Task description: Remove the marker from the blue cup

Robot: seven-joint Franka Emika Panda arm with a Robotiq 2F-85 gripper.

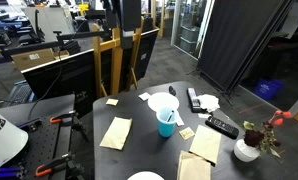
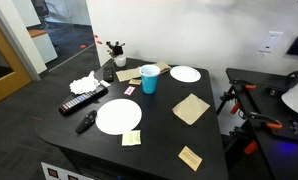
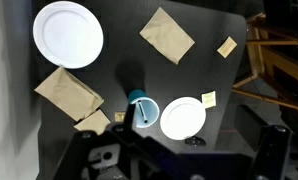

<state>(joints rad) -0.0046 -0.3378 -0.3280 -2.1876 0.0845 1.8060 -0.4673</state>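
The blue cup (image 1: 166,125) stands upright near the middle of the black table, also in the other exterior view (image 2: 149,78). In the wrist view I look down into the cup (image 3: 141,110). The marker (image 3: 142,113), a slim dark stick, leans inside it; its tip shows inside the rim in an exterior view (image 1: 173,117). My gripper (image 3: 174,162) is a dark, blurred mass at the bottom of the wrist view. It is high above the table and apart from the cup. Its jaws are fully open.
A white plate (image 3: 182,118) lies right beside the cup and a larger one (image 3: 68,33) farther off. Brown napkins (image 3: 167,34) (image 3: 69,92) and yellow notes (image 3: 227,46) lie around. Two black remotes (image 2: 82,101) (image 2: 86,122) and a flower vase (image 1: 247,150) stand near the table's edge.
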